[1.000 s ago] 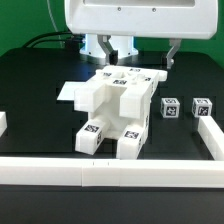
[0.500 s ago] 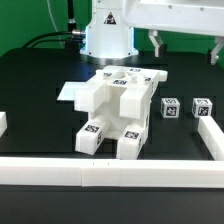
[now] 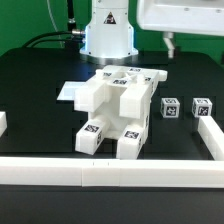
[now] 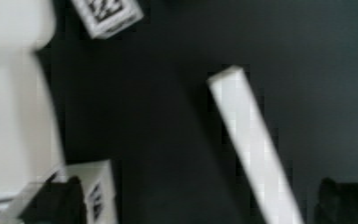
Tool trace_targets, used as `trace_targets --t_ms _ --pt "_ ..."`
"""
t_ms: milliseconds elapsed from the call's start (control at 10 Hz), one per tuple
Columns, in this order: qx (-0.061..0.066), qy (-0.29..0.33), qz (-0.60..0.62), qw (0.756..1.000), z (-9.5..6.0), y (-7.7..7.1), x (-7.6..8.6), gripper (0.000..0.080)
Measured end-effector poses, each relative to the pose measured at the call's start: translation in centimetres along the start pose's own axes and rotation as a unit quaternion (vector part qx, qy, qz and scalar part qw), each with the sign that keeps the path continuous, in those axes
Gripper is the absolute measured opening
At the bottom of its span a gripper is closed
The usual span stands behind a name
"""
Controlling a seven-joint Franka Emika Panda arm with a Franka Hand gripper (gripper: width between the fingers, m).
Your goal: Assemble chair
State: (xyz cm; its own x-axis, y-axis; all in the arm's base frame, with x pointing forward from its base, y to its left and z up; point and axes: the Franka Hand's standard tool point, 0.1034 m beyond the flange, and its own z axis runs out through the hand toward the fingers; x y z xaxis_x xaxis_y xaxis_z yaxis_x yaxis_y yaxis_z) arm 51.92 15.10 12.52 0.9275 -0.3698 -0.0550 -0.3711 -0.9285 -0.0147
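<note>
Although the arm's white housing (image 3: 185,12) fills 1 o'clock of the exterior view, you see little of the gripper (image 3: 171,42). One pale grey finger (image 3: 170,45) hangs there above the black table (image 3: 40,75), well apart from every part, and you cannot tell how wide the jaws stand or whether they grip anything. The part-built chair (image 3: 112,105) sits at the centre, its blocky white pieces joined, two tagged post ends facing 6 o'clock. At 3 o'clock of it, near but apart, stand the first loose block (image 3: 170,108) and, just beside that, the second loose block (image 3: 202,108), each showing a tag. The robot base (image 3: 108,30) rises at 12 o'clock; a long white rail (image 3: 110,172) runs along 6 o'clock. Your wrist view is blurred: a slanted white bar (image 4: 247,140) crosses dark table.
</note>
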Motion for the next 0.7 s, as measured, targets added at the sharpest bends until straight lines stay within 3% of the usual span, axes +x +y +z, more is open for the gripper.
trace_targets --t_ms 100,500,600,700 --pt "0.005 0.011 -0.023 1.0 1.1 -1.4 -1.2 0.0649" --pt "0.006 0.015 -0.021 1.0 1.2 -1.1 -1.0 0.0649" --pt "0.011 0.027 -0.029 0.999 1.9 -1.3 -1.7 0.0649" --pt "0.007 0.026 -0.04 0.999 2.7 -1.4 -2.8 0.0649"
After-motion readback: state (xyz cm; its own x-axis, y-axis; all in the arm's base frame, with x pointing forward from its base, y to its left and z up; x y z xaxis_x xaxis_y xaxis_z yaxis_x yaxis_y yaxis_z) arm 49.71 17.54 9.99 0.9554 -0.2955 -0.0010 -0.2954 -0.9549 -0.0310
